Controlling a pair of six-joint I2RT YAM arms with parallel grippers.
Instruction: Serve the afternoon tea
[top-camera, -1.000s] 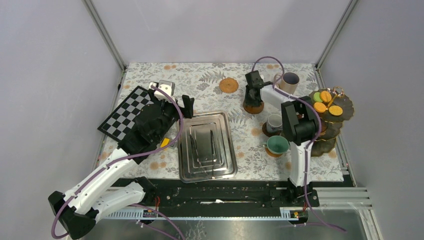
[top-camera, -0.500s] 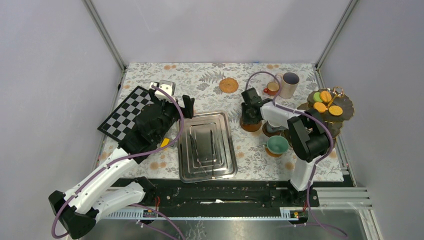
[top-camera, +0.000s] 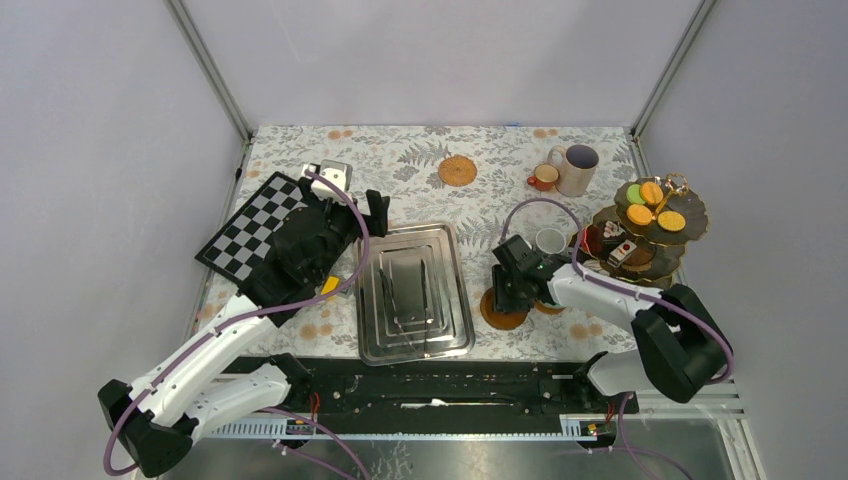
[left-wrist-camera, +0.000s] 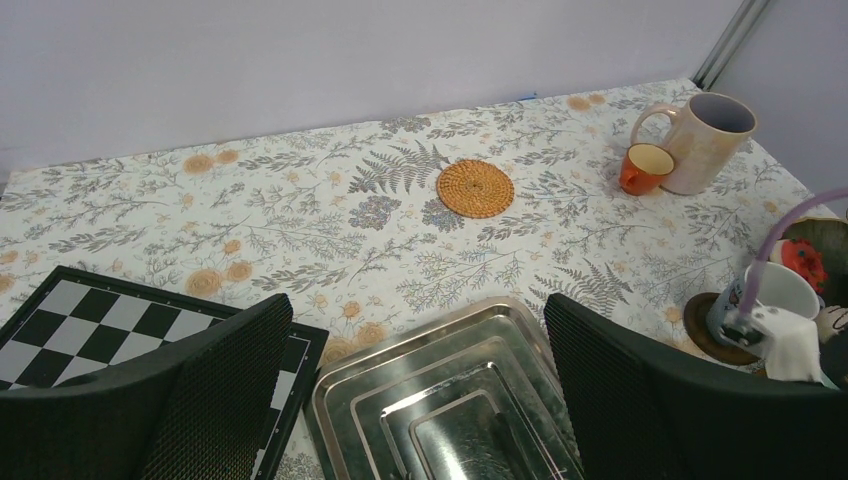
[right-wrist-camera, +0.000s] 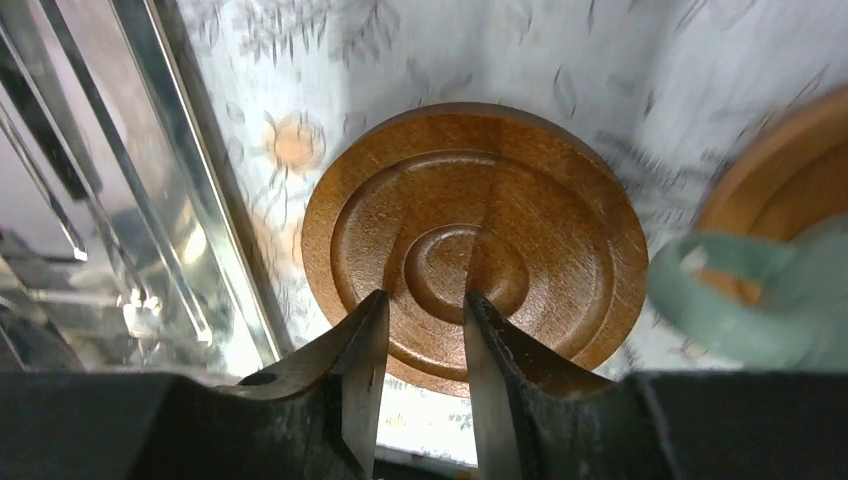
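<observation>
From above: right gripper (top-camera: 505, 287) low over a round brown coaster (top-camera: 503, 312), just right of the steel tray (top-camera: 415, 290) and near the front edge of the flowered table (top-camera: 300, 150). Grey mug (top-camera: 549, 240) just behind, three-tier stand (top-camera: 650, 225) loaded with biscuits and cakes at the right. Beige mug (top-camera: 578, 168) and small orange mug (top-camera: 542, 177) side by side at the far edge, neither on a wooden disc. Woven coaster (top-camera: 456, 170) bare to their left. From the left wrist: left gripper (left-wrist-camera: 418, 320) spread wide, nothing between the fingers, hanging above the tray's far corner and the chessboard (left-wrist-camera: 90, 320). From the right wrist: fingers (right-wrist-camera: 350, 370) close together with only a narrow gap, tips over the near half of the brown coaster, apparently flat on the cloth. Impossible to tell whether pinching a ridge or merely pressing down. Teal mug (right-wrist-camera: 745, 300) blurred at the right on a second coaster (right-wrist-camera: 780, 170). Probably the laying-out of a place for another cup. Next, in all likelihood: ease off, rise straight up without dragging the disc, then fetch a mug from the far side and set it centred on the rings.
</observation>
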